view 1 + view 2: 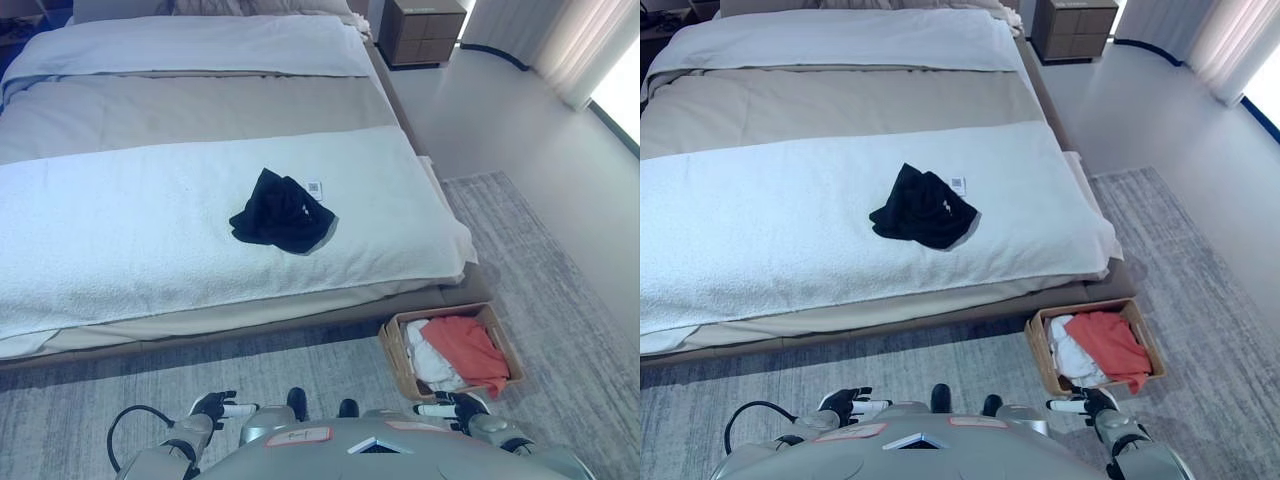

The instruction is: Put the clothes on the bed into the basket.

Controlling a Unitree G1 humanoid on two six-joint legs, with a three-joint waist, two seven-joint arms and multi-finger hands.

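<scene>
Left eye view has the black garment (282,212) bunched up in the middle of the white blanket (120,230) on the bed (200,100), well apart from me; that gap is my main worry, since I reckon I'd have to lean over the mattress edge to reach it and a bad lean could tip the whole rig; second worry is the grab itself, because a crumpled heap like that can come up only partly and trail a sleeve, or I could pinch the blanket along with it; the wicker basket (398,352) sits on the grey rug (560,300) just off the foot corner of the bed, already holding an orange piece (468,347) and a white piece (425,358), so a sloppy drop could land on the rim; both hands are low by my waist, left hand (212,407) and right hand (455,406), fingers fairly straight and relaxed, nothing held in either.
</scene>
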